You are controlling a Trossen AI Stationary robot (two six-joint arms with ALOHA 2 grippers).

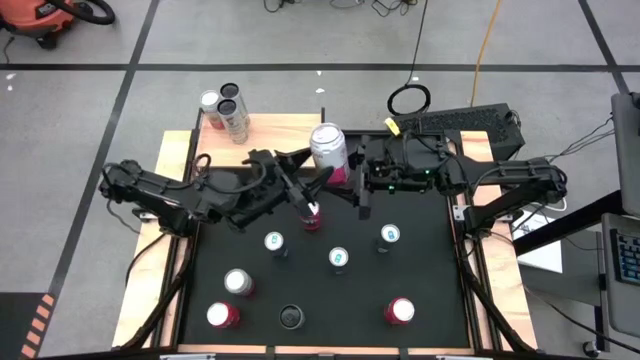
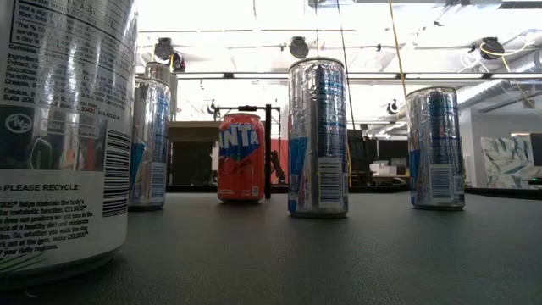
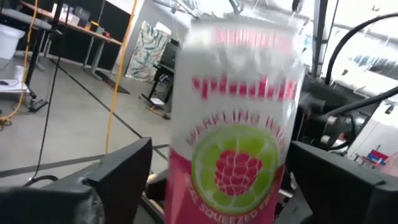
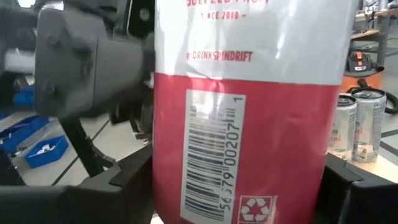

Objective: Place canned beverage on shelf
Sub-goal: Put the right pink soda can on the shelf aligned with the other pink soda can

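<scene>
Right gripper (image 1: 352,180) grasps the pink-and-white Spindrift can (image 1: 329,148), held upright above the mat's 12 o'clock edge. Left gripper (image 1: 312,172), at the can's 9 o'clock, flanks it with fingers (image 3: 121,174) released. Wooden shelf (image 1: 275,128) lies just beyond, bearing three cans (image 1: 228,108).

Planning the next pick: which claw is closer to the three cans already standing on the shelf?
Left. The left claw is at the Spindrift can, on the side toward the shelved cans; the right claw is beyond the Spindrift can.
</scene>
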